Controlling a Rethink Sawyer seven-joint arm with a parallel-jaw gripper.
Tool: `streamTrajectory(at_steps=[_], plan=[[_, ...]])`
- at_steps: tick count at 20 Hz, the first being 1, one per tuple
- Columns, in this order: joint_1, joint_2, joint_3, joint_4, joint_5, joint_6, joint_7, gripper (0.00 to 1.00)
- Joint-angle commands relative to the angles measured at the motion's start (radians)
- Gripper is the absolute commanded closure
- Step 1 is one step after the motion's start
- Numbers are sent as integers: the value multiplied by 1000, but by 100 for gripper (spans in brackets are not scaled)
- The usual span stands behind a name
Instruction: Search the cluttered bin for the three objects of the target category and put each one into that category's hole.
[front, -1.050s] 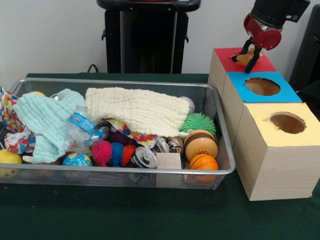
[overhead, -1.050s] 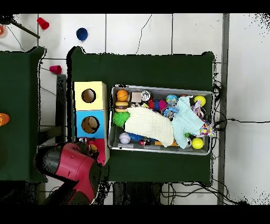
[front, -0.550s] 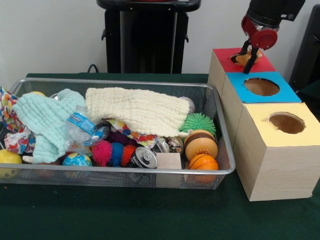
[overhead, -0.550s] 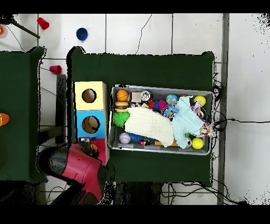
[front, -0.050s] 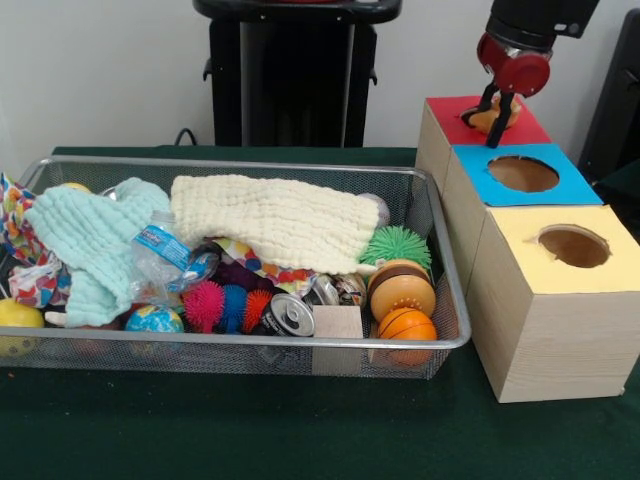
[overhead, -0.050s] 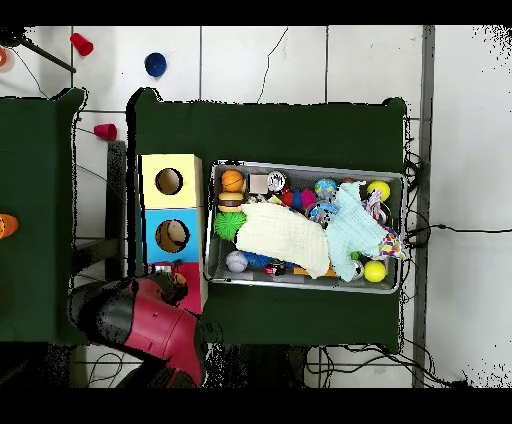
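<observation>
Up at the far end of the row of three boxes, the gripper (front, -0.050s: 496, 108) hangs over the red-topped box (front, -0.050s: 532, 128), its two dark fingers (front, -0.050s: 501, 131) spread on either side of a small orange-tan object (front, -0.050s: 483, 118) that sits at that box's hole; whether the fingers actually press on it cannot be told, since they look parted around it rather than clamped. Next in line are the blue-topped box (front, -0.050s: 560, 188) with its round hole showing and the yellow-topped box (front, -0.050s: 520, 235), nearest the camera, also with an open round hole. Left of the boxes, on the green tablecloth (front, -0.050s: 300, 430), stands the wire mesh bin (front, -0.050s: 240, 345), crowded with things: a cream waffle-weave cloth (front, -0.050s: 275, 220) draped across the middle, a mint-green cloth (front, -0.050s: 95, 240) to its left, a crushed plastic water bottle (front, -0.050s: 165, 255) beside that, spiky rubber balls in pink (front, -0.050s: 203, 305), blue (front, -0.050s: 233, 305) and red (front, -0.050s: 257, 305), a green spiky ball (front, -0.050s: 396, 245), a drink can (front, -0.050s: 288, 315), a small wooden block (front, -0.050s: 337, 322), a toy burger (front, -0.050s: 400, 288), a small basketball (front, -0.050s: 406, 325), a globe ball (front, -0.050s: 154, 320) and a yellow ball (front, -0.050s: 18, 315) at the left edge. From overhead, the red arm (overhead, -0.050s: 160, 320) covers most of the red-topped box (overhead, -0.050s: 190, 285), beside the bin (overhead, -0.050s: 305, 285).
</observation>
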Motion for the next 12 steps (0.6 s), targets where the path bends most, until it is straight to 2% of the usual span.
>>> streamTrajectory(at_steps=[1, 4, 6, 9, 12], plan=[[-44, 112, 147, -22, 4, -470, 279, 0], [-26, 114, 136, -25, 28, -486, 297, 0], [-9, 114, 116, -29, 45, -459, 276, 0], [-3, 85, 96, -20, 46, -377, 225, 0], [15, 45, 43, -21, 25, -212, 163, 0]])
